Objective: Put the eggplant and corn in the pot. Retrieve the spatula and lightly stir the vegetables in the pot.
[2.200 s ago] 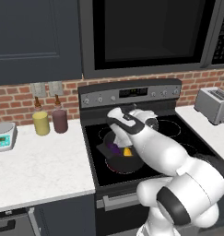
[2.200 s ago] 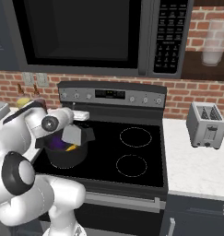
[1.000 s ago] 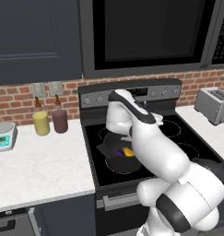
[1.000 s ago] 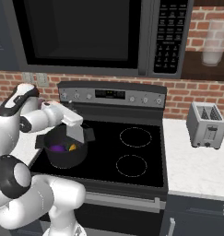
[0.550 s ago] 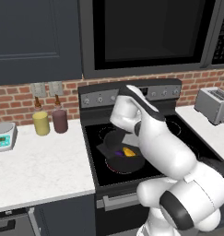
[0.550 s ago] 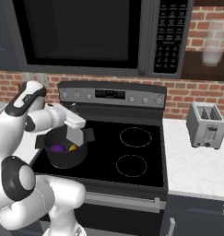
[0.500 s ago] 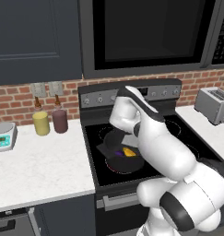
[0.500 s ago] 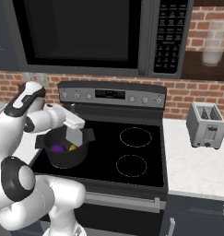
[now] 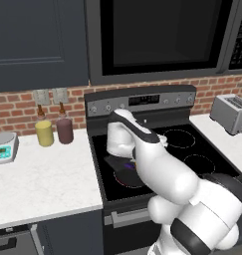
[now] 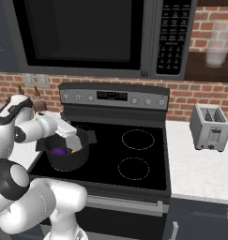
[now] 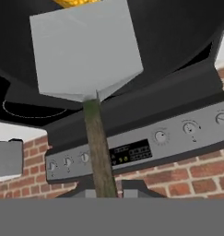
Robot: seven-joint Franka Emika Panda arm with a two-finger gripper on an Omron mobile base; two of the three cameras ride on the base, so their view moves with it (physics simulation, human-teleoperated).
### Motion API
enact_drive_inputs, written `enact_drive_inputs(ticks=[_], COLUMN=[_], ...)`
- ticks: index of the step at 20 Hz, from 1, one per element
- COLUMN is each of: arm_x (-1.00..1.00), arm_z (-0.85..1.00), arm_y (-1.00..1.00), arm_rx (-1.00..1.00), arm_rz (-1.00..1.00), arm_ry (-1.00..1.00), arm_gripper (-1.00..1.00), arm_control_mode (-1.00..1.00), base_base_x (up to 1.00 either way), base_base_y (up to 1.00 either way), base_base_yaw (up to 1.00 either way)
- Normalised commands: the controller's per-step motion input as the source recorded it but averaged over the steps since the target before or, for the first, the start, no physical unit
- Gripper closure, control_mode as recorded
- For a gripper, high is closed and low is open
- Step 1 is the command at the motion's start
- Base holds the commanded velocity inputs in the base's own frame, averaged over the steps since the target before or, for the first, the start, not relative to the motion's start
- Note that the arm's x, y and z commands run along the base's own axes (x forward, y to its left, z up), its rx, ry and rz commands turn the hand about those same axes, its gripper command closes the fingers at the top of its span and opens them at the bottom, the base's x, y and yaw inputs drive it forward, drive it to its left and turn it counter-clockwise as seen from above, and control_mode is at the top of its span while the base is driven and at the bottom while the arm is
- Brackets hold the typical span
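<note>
Fingertips (image 11: 127, 186) of the gripper (image 11: 105, 189) are pinching the spatula (image 11: 85, 60) handle at lower center. Its grey blade is reaching into the pot (image 10: 66, 152), upper frame, touching the corn (image 11: 76, 2). Eggplant (image 10: 59, 151) is lying inside the pot.

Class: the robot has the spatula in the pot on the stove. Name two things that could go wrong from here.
1. The pincer grips only the thin handle of the spatula; it might twist or slip mid-stir.
2. The corn lies near the wall of the pot beside the eggplant; a hard sweep could flick it out.
</note>
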Motion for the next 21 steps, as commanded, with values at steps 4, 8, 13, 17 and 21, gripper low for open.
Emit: enact_drive_inputs(ticks=[4,8,13,17,21], arm_x=[0.08,0.12,-0.06,-0.35,-0.09], arm_z=[-0.28,-0.31,0.03,0.66,0.81], arm_y=[0.34,0.23,0.29,0.28,0.18], arm_rx=[0.0,0.0,0.0,0.03,0.04], arm_rz=[-0.06,-0.03,-0.01,0.0,0.0], arm_ry=[0.03,0.03,0.0,-0.05,-0.04], arm_gripper=[1.0,1.0,1.0,1.0,1.0], arm_control_mode=[-1.0,-1.0,-1.0,-1.0,-1.0], base_base_x=[0.0,0.0,0.0,0.0,0.0], base_base_y=[0.0,0.0,0.0,0.0,0.0], base_base_yaw=[0.0,0.0,0.0,0.0,0.0])
